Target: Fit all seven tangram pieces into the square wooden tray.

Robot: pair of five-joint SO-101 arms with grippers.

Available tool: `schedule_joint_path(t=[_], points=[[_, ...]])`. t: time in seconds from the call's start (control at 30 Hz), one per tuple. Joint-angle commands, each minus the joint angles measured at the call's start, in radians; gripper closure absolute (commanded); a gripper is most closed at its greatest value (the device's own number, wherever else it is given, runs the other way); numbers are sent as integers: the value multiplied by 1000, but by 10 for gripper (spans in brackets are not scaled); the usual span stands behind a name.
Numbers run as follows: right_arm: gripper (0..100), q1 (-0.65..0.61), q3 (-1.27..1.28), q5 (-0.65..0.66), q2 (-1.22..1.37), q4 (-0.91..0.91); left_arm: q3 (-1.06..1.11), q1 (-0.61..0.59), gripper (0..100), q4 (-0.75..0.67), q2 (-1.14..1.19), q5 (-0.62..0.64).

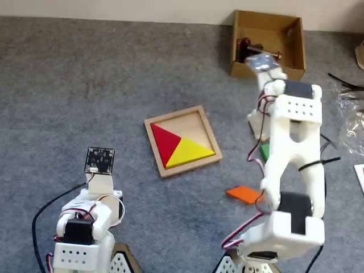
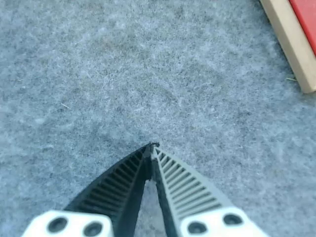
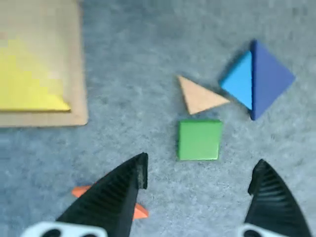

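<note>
My left gripper [image 2: 150,147] has its ribbed fingers pressed together on nothing. It points down at bare grey carpet [image 2: 98,74], left of the square wooden tray [image 1: 173,114] and on the arms' side of it, with one tray corner just ahead.

My right gripper [image 3: 201,167] is spread wide and empty above the carpet right of the tray. Just past the gap between its fingers a green square piece [image 3: 199,139] lies flat. Just beside that is a tan wooden triangle [image 3: 200,96], its sharpest tip pointing away from the tray. Farther from the tray, a light blue triangle [image 3: 239,81] and a dark blue triangle [image 3: 270,79] lie joined along one edge, the dark one's apex pointing away from the tray.

An orange flat piece [image 1: 245,194] lies right of the tray and nearer the arms, its long axis running roughly across the table.

Inside the tray, a red triangle [image 1: 164,142] has its long side against the left wall. A yellow triangle [image 1: 187,152] has its long side against the wall nearest the arms. They share an edge, and their corners meet at the tray's centre. The tray sits slightly askew.

Beyond the tray to its right, an open cardboard box [image 1: 240,68] stands near a pale wall [image 1: 114,8].
</note>
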Motion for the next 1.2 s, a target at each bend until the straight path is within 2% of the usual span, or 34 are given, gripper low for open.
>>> schedule_joint_path(t=[0.0, 0.17, 0.53, 0.7, 0.87, 1.17], points=[[691, 42, -58, -55, 51, -45, 19, 16, 995, -3, -7, 6], [691, 44, -61, -57, 139, -41, 19, 16, 995, -3, -7, 6], [691, 28, -54, -69, 148, -41, 19, 16, 995, -3, -7, 6], [691, 18, -56, -264, 150, -50, 19, 16, 995, -3, -7, 6], [691, -53, -54, -473, 154, -62, 19, 16, 995, -3, -7, 6], [691, -48, 45, -480, 153, -189, 19, 16, 995, -3, -7, 6]])
